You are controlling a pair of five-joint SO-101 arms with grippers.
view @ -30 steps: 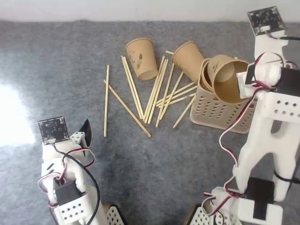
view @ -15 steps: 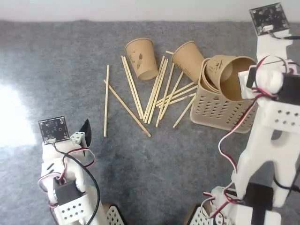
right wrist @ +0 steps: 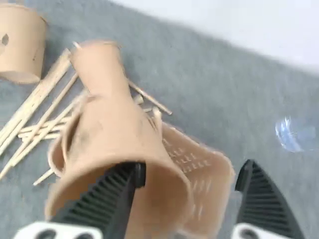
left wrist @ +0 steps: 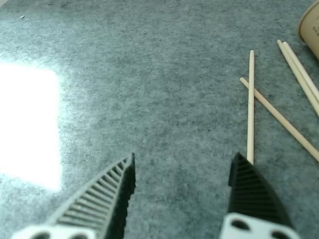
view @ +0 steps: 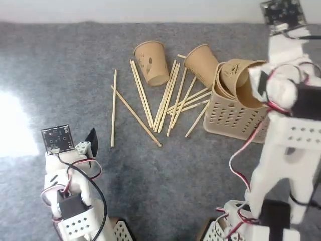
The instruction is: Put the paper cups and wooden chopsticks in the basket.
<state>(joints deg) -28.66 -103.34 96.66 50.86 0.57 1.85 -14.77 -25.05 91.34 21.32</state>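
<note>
The woven basket [view: 230, 119] stands at the right of the grey carpet with two paper cups [view: 239, 80] tipped inside it. A third cup [view: 200, 63] lies against its far rim, and a fourth cup [view: 152, 63] lies on the carpet to the left. Several wooden chopsticks [view: 165, 100] are scattered between them. My right gripper [right wrist: 189, 199] hangs open just above the cup [right wrist: 124, 149] in the basket [right wrist: 204, 167]. My left gripper [left wrist: 182, 184] is open low over bare carpet, one chopstick [left wrist: 250, 99] ending at its fingertip.
The right arm [view: 288, 100] towers over the basket's right side. The left arm's base [view: 70, 201] sits at the front left. A bright glare patch [view: 12, 125] lies on the carpet at the left edge. A pale wall runs along the far edge.
The right arm has risen a little over the basket. The cup it was at stays in the basket. The left arm has not moved.
</note>
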